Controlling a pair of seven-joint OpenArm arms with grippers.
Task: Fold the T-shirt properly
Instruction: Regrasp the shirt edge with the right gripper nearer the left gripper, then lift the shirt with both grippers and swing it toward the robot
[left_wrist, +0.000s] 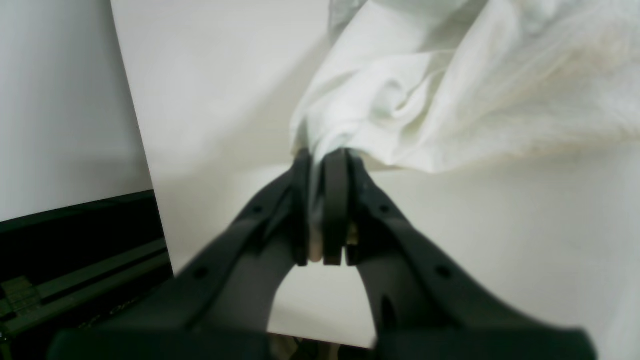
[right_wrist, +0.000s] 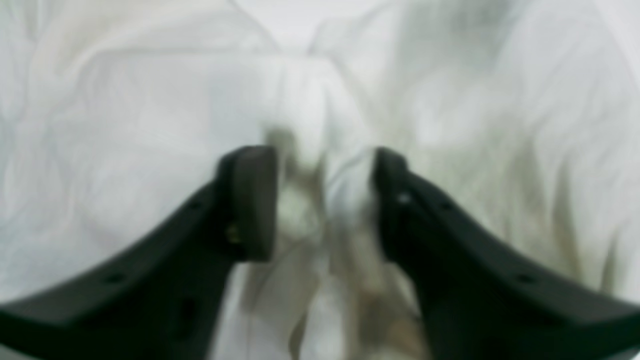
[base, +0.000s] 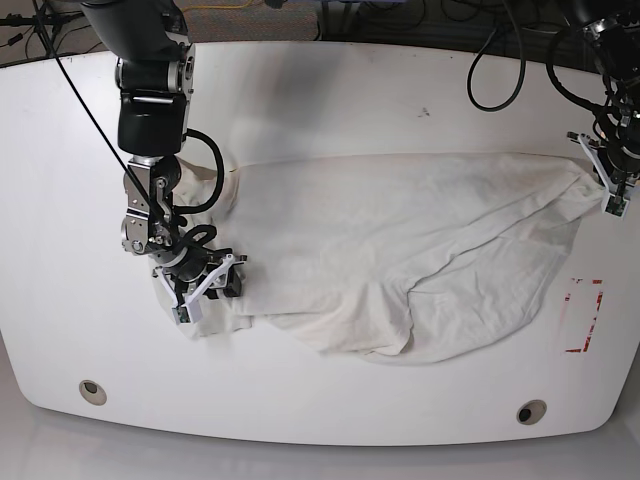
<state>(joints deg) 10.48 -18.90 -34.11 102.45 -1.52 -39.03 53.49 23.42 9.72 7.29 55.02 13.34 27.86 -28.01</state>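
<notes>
White table (base: 330, 90) carries the T-shirt (base: 420, 260), spread between both arms. Left gripper (left_wrist: 322, 160) has its jaws pressed together, pinching a bunched edge. Right gripper (right_wrist: 322, 200) stands partly spread, jaws either side of a raised fold.

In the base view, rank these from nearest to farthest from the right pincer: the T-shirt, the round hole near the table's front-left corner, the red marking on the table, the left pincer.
1. T-shirt: directly under the right pincer.
2. Round hole: front-left, just past it.
3. Red marking and left pincer: both at the far end of the table, too close to call.
</notes>
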